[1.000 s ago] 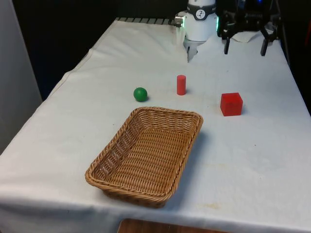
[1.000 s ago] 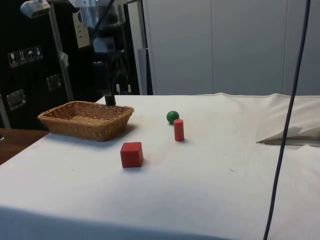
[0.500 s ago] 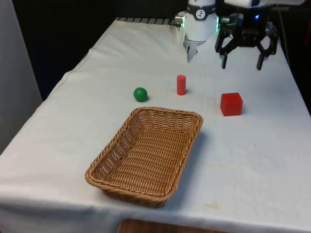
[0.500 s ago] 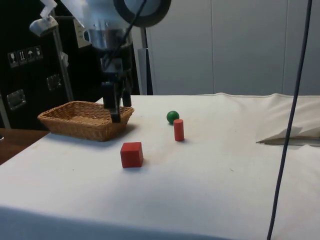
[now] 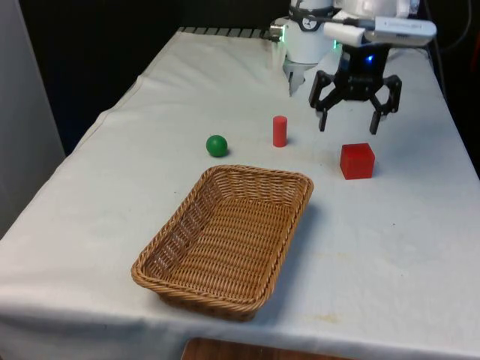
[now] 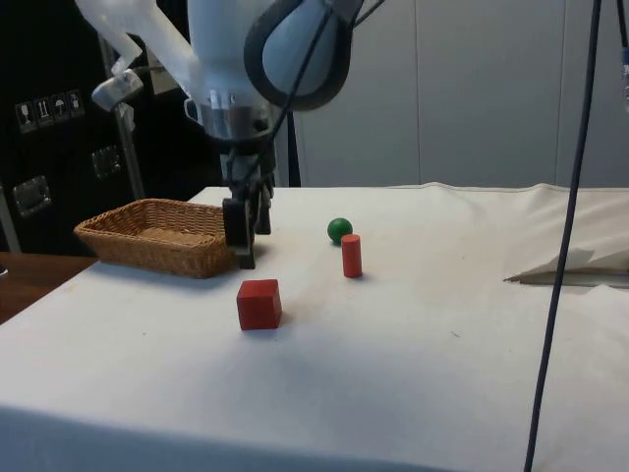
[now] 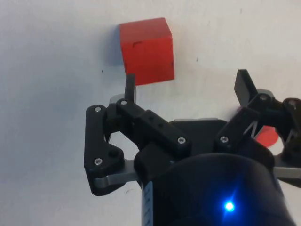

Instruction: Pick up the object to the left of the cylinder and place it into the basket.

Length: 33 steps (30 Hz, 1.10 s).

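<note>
Spread wide and empty, the end effector [image 5: 349, 120] hangs above the worktop [image 5: 150, 172], fingers pointing down, to the right of the red cylinder [image 5: 280, 130] and a little behind the red cube in the front view. Judging by this, the task is in its approach step, with nothing grasped yet. In the front view the green ball [image 5: 217, 145] lies to the cylinder's left, resting on the cloth well apart from the end effector, while the cube sits on the cylinder's other side; the wrist view has the cube [image 7: 146, 50] just ahead of the fingertips [image 7: 130, 81]. If the ball is the target, the next move calls for travelling across past the cylinder, then lowering the open fingers around the ball. The wicker basket [image 5: 225, 292] waits empty nearer the front camera. The white arm [image 6: 236, 69] reaches down steeply from above, wrist vertical.
</note>
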Available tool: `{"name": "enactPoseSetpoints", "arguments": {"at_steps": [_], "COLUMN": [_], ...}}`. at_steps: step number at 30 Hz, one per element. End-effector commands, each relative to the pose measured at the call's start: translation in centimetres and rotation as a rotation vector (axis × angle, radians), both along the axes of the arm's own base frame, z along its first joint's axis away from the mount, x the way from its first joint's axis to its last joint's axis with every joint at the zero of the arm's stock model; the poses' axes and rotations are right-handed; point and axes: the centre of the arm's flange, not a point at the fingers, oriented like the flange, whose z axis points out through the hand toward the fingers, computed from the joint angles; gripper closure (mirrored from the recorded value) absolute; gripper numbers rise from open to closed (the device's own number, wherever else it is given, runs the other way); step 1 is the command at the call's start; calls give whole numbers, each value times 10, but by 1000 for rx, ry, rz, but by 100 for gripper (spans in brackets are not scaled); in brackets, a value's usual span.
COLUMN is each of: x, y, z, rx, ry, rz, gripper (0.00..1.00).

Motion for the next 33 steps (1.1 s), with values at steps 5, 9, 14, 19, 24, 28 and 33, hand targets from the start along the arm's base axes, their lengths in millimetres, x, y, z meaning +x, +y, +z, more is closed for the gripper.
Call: {"name": "enactPoseSetpoints", "arguments": {"at_steps": [5, 9, 14, 19, 24, 28, 33], "x": [-1, -1, -3, -3, -4, -3, -3], "y": [9, 16, 21, 18, 13, 12, 12], "z": [-21, -36, -48, -68, -79, -80, -81], "rx": [5, 11, 16, 14, 4, -2, -4], "ry": [-6, -7, -5, -14, -23, -23, -23], "rz": [2, -8, -14, -19, -21, -20, -22], "gripper": [0, 0, 0, 0, 0, 0, 0]}}
